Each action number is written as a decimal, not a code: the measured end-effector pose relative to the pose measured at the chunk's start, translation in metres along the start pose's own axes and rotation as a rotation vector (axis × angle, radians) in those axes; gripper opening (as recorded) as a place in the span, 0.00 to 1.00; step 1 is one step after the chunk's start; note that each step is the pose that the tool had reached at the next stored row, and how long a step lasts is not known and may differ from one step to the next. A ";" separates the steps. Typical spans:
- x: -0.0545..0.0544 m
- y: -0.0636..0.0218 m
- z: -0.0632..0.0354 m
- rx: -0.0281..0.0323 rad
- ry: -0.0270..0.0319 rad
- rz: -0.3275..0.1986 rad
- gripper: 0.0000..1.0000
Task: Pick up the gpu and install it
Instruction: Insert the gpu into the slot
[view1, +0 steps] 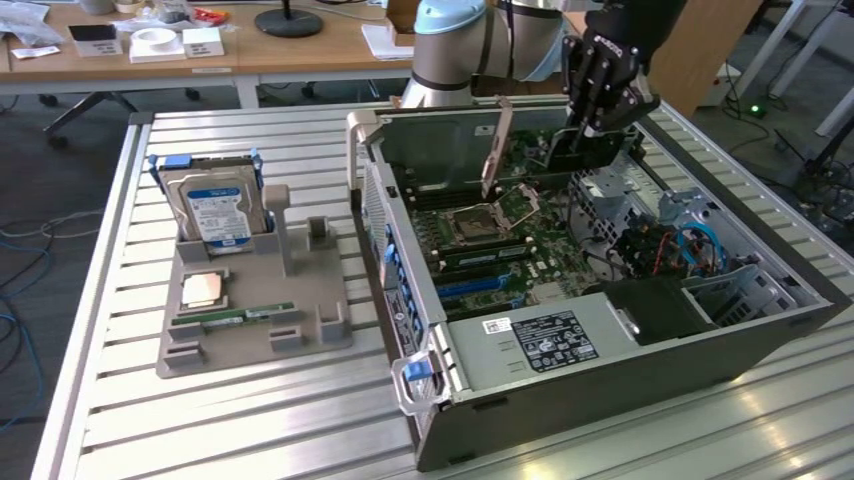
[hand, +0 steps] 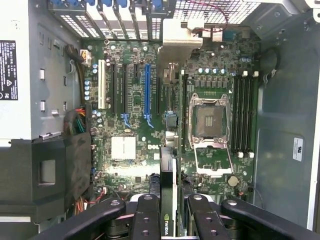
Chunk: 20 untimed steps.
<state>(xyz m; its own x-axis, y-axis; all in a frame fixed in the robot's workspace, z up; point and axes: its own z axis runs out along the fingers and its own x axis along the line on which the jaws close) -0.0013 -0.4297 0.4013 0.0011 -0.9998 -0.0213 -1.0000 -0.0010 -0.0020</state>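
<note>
The gpu (view1: 589, 150) is a flat black card that hangs on edge over the back of the open computer case (view1: 627, 385), with my gripper (view1: 597, 118) shut on its top. In the wrist view the gpu (hand: 169, 170) runs edge-on between my two black fingers (hand: 147, 212), and its silver bracket (hand: 181, 42) is at the far end. The card hovers above the green motherboard (hand: 135, 150), between the blue slot (hand: 147, 90) and the open CPU socket (hand: 210, 122). I cannot tell whether it touches the board.
A grey holder (view1: 254, 335) at the exterior view's left carries a blue-labelled hard drive (view1: 214, 205), a CPU (view1: 203, 290) and a memory stick (view1: 240, 315). The power supply (view1: 561, 340) and cable bundles (view1: 687, 250) fill the case's near end. Desks stand behind.
</note>
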 end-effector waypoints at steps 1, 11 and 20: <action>0.000 0.0000 0.0002 0.0000 0.0000 0.000 0.26; 0.001 0.0002 0.0121 0.0000 0.0001 0.000 0.26; 0.001 0.0015 0.0246 0.0000 0.0001 0.000 0.26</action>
<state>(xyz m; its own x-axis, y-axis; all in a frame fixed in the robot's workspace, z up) -0.0027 -0.4300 0.3767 0.0011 -0.9998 -0.0212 -1.0000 -0.0011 -0.0020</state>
